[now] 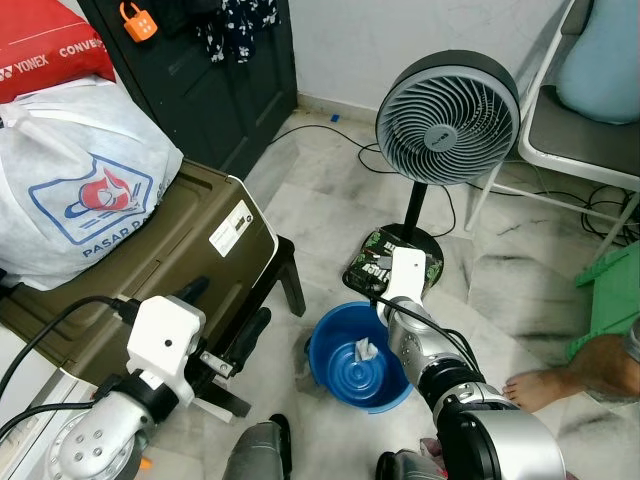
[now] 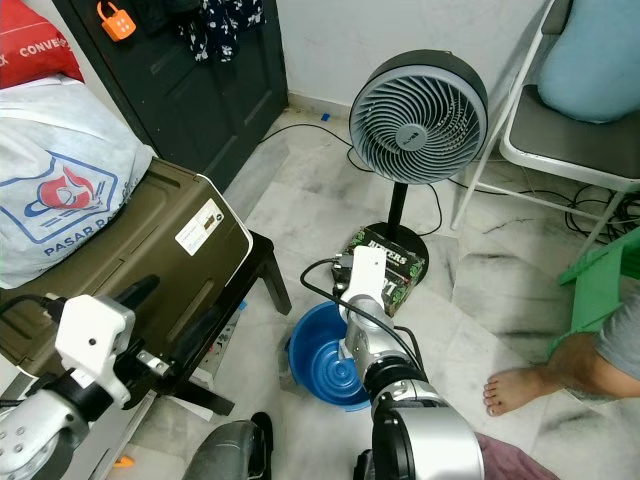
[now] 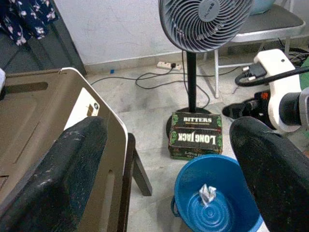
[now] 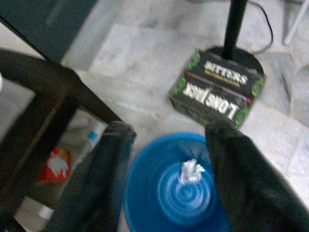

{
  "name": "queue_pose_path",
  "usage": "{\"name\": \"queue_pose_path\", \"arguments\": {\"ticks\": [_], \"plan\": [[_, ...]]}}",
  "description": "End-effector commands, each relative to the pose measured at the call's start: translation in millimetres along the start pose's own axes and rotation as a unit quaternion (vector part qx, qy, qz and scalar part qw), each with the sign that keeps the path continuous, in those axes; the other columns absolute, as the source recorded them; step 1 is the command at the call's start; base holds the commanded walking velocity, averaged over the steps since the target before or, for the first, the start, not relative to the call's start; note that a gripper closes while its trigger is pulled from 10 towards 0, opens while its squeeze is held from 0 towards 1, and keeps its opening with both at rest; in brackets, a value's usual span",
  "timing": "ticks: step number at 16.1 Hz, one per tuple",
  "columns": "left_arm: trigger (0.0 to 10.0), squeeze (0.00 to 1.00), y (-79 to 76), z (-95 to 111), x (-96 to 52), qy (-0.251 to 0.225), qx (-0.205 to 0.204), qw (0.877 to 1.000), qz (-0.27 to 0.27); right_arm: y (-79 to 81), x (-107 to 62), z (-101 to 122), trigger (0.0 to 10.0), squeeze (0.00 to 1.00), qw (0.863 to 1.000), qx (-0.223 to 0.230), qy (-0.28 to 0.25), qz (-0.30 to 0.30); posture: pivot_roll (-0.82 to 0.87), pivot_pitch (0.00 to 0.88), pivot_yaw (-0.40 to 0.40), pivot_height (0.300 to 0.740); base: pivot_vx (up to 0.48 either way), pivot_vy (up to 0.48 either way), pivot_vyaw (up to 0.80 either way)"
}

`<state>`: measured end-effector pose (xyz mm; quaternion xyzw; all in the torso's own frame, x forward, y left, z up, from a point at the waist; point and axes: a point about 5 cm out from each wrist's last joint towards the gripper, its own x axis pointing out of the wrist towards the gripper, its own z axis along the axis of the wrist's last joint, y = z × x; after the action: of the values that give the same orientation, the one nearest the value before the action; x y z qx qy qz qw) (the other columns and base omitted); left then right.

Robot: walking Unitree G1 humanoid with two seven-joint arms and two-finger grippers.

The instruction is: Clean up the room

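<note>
Black fingers of the right tool point(image 4: 164, 179) are being held apart and empty directly above the blue bucket point(image 4: 178, 193), seen through the right wrist view. A crumpled white scrap of paper point(image 4: 191, 170) is lying at the bottom of that bucket, so this piece of rubbish is judged to be already binned. The left tool point(image 3: 169, 164) is also being held wide apart, with nothing between its fingers, on the left and nearer to the robot than the bucket.

Just beyond the bucket, a green and black carton point(image 1: 388, 262) printed with "Long Jack" and "Bitters" is resting against the base of a standing fan point(image 1: 447, 105). To the left, an olive hard case point(image 1: 160, 262) is sitting on a dark stool point(image 1: 288, 272), with a white plastic bag point(image 1: 75, 195) on top of it. Under the stool, an orange wrapper point(image 4: 54, 166) and a small bottle point(image 4: 92, 138) are being shown on the floor in the right wrist view. A person's bare foot point(image 1: 548, 385) is standing on the marble floor point(image 1: 330, 200) to the right, near a green stool point(image 1: 608, 295).

Several risks are being judged from here. If the right arm is drawn back low, the bucket rim could be clipped and the bucket tipped. A reach for the carton could be fouled by the fan's pole or the cables point(image 1: 330, 135) trailing on the floor. Any turn to the right is being made close to the person's foot.
</note>
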<state>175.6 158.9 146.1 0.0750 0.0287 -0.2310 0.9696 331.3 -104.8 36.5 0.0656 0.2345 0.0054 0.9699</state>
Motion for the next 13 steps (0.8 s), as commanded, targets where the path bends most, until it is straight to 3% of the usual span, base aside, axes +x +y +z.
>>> {"name": "queue_pose_path", "arguments": {"ticks": [1,3,6,10,11,13], "plan": [[10.0,0.0,-0.7,-4.1,2.5,0.004,0.002,1.0,0.004,4.7,-2.2,2.3,10.0,1.0,0.999,-0.012,-0.01,0.029,0.21,0.169,0.06,0.74,0.0,0.0,0.0],[10.0,0.0,-2.0,-5.3,12.2,-0.008,-0.001,1.0,0.002,2.8,-12.0,0.3,10.0,1.0,0.997,-0.035,-0.015,0.073,0.17,0.145,0.043,0.74,0.0,0.0,0.0],[10.0,0.0,-0.2,-7.9,28.0,-0.024,0.0,1.0,0.013,-0.4,-44.5,-0.6,10.0,1.0,0.984,-0.082,-0.031,0.154,0.12,0.093,0.025,0.74,0.0,0.0,0.0],[10.0,0.0,1.0,-14.9,44.3,-0.042,-0.008,0.999,0.021,-19.7,-83.1,-2.4,10.0,1.0,0.98,-0.104,-0.024,0.17,0.05,0.028,0.026,0.74,0.0,0.0,0.0],[10.0,0.0,0.9,-17.7,46.4,-0.042,-0.006,0.999,0.027,-24.5,-91.8,1.0,10.0,0.04,0.98,-0.105,-0.048,0.164,0.04,0.013,0.026,0.74,0.0,0.0,0.0],[10.0,0.0,2.8,-29.9,47.2,-0.033,-0.014,0.998,0.055,-36.9,-107.6,1.7,10.0,0.0,0.982,-0.101,-0.102,0.123,0.01,0.0,0.026,0.74,0.0,0.0,0.0]]}}
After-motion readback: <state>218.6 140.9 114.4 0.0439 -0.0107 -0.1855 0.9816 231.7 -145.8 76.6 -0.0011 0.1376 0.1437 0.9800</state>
